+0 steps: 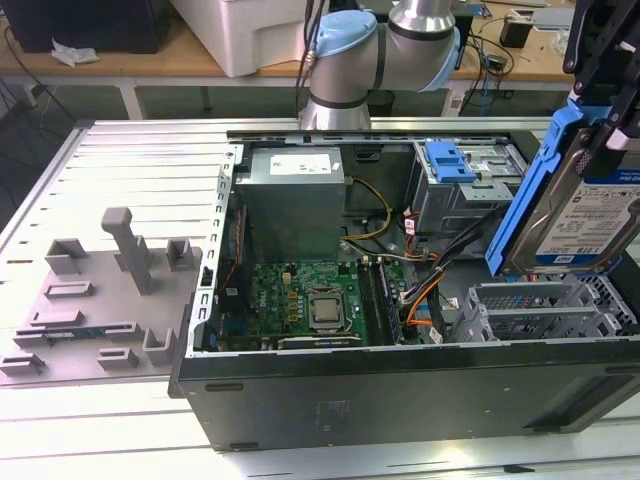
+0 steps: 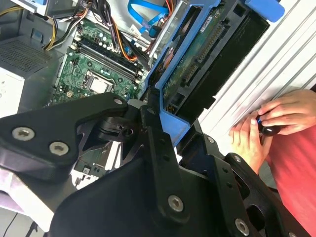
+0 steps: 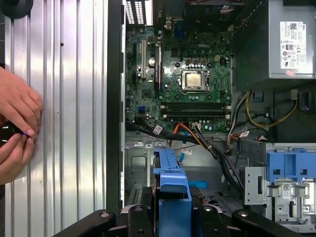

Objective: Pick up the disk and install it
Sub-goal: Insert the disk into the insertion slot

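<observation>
One arm, one gripper (image 2: 173,123): its black jaws are closed onto the disk (image 1: 585,220), clamping the blue bracket (image 1: 540,190) around it from both sides. The disk hangs on edge, tilted, above the grey cage (image 1: 540,312) in the corner of the open computer case (image 1: 400,400) on the exterior view's right. Cannot tell if it touches the cage.

Around it:
- Orange and black cables (image 1: 425,300) run just beside the cage, toward the middle of the case.
- Next to the cables is the motherboard (image 1: 310,300).
- The power supply (image 1: 295,190) sits behind the motherboard.
- A second cage with a blue latch (image 1: 450,160) is beside the power supply, near the disk's bracket.
- A grey fixture plate (image 1: 100,290) with raised blocks lies outside the case, on the exterior view's left, on the slatted metal table (image 1: 130,150).
- The arm (image 1: 420,30) rises behind the case.

View differences:
- The exterior view gives the disk's label side.
- The second wrist view gives its other side, a green circuit board (image 2: 197,59) with a connector row.
- Both wrist views show a person's hands (image 3: 15,128) at the table's outer edge, well away from the case, pinching a small dark object (image 2: 267,130).
- A red sleeve (image 2: 296,187) shows in the second wrist view.
- The first wrist view looks down along the bracket's edge to the cage and the cables beside it.
</observation>
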Tool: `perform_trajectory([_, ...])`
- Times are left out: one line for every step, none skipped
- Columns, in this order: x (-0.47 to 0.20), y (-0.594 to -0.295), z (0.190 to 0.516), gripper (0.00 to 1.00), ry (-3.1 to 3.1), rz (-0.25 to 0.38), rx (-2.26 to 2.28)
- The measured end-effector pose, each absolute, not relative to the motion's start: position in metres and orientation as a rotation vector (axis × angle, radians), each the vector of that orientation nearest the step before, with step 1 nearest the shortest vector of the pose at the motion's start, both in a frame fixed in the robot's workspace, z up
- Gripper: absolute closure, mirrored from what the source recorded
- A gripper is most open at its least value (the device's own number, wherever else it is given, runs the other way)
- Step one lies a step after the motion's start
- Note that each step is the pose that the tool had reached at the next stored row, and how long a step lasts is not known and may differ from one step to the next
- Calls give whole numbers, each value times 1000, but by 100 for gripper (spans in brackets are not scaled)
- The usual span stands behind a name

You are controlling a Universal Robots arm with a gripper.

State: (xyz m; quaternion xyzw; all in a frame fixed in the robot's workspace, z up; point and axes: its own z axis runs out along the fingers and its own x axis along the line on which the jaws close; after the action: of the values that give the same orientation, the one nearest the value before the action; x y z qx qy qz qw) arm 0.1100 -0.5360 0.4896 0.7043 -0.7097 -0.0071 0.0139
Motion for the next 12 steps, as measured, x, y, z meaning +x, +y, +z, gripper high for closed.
perform_trajectory([110,-536,489,63,-2210,-22,2194])
perform_trajectory([110,-535,489,63,-2210,-22,2194])
perform_trajectory([110,-535,488,63,-2210,-21,2194])
perform_trajectory([110,-535,487,63,-2210,-21,2194])
perform_trajectory([111,-534,486,63,-2210,-21,2194])
perform_trajectory([111,-534,486,63,-2210,-21,2194])
perform_trajectory([111,-534,485,63,-2210,-21,2194])
perform_trajectory([112,-534,485,63,-2211,-21,2194])
perform_trajectory([112,-533,485,63,-2211,-21,2194])
perform_trajectory([113,-533,484,63,-2211,-21,2194])
perform_trajectory([113,-533,483,63,-2211,-21,2194])
perform_trajectory([113,-533,483,63,-2211,-20,2194])
